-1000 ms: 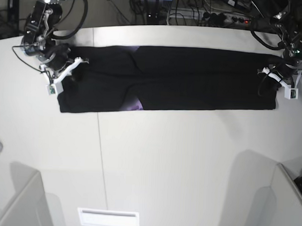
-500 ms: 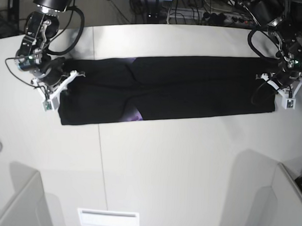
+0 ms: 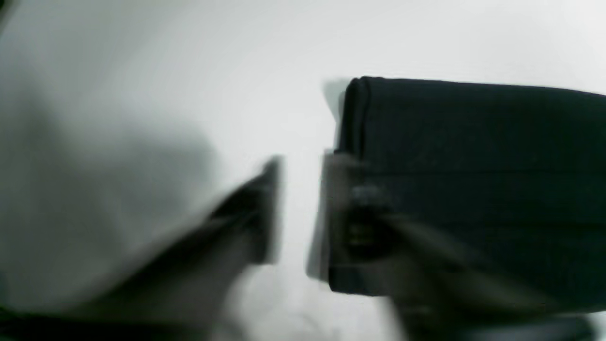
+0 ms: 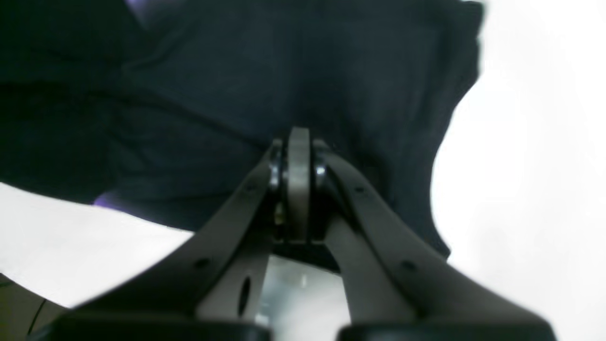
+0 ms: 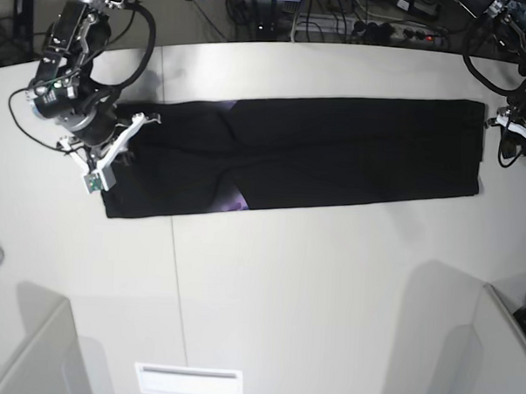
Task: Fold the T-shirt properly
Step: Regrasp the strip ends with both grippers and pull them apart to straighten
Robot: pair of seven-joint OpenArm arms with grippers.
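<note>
A large black cloth T-shirt [image 5: 335,152], folded into a long band, lies across the upper white table [image 5: 285,285]. The left gripper [image 3: 300,213] has fingers spread beside its end. The right gripper [image 4: 296,156] has fingers pressed together over cloth, not pinching it. Uneven pulling could skew the fold.

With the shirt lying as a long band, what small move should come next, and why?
Probably the right gripper should open too. Its fingers are shut above the T-shirt, while the left gripper stands open just off the far end, with the band lying flat on the table.
</note>
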